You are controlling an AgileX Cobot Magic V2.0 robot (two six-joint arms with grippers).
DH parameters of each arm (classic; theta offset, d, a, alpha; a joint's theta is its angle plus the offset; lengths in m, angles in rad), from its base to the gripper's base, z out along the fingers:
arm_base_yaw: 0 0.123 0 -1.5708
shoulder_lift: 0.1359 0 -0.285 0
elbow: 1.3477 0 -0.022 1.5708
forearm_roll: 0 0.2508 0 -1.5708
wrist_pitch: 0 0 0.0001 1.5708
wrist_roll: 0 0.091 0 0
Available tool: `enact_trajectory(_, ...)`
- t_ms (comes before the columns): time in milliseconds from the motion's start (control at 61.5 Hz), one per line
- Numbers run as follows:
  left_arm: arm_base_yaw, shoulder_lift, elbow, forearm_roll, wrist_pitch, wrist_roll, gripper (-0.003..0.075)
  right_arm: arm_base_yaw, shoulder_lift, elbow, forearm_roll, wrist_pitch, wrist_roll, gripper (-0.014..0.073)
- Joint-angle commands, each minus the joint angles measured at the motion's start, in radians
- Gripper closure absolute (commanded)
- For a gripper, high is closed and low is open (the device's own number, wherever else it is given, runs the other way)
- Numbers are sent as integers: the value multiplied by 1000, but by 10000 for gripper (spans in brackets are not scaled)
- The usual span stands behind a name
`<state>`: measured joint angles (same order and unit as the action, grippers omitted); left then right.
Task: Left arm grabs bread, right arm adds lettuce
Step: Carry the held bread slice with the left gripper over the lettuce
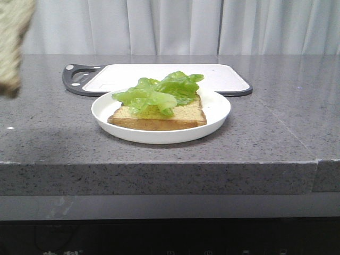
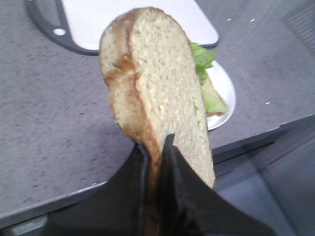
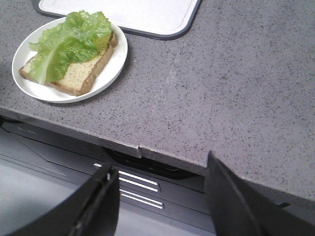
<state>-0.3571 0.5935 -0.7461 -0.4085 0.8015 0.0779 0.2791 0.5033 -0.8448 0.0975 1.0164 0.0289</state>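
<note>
Speckled tan bread [image 2: 167, 93], dark-crusted

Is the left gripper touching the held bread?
Touching. In the left wrist view the left gripper has its dark fingers clamped on the lower crust edge of the bread, with no gap showing.

Speckled grey stone counter [image 1: 276, 106] under white plate [image 1: 212, 119] and cutting board [image 1: 223, 77]

I see even, soft light with faint glare on the counter [image 1: 276, 101] toward its right rear corner; the bread [image 1: 11, 42] blurs at my front view's edge.
</note>
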Motion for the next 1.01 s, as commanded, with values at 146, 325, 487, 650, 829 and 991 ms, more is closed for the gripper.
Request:
enact_trajectory(146,-6,191,-55,-440,-102,314,741,-1,2,-21,-5,-65,1,177)
enact_trajectory(325,-6,387,-153,-603,-44,460,741,-1,2,-21,-5,-63,1,177)
enact_trajectory(487,7,568,-277,-712,60,565,741,-1,2,-21,-5,-57,1,177)
enact_trajectory(650,113,761,-363,-922,229,669,741,-1,2,-21,-5,-57,1,177)
enact_trajectory(829,166,916,-391,-1076,374,744,741,-1,2,-21,-5,-57,1,177)
enact_trajectory(991,166,996,-391,-1082,366,770,741,-1,2,-21,-5,-57,1,177)
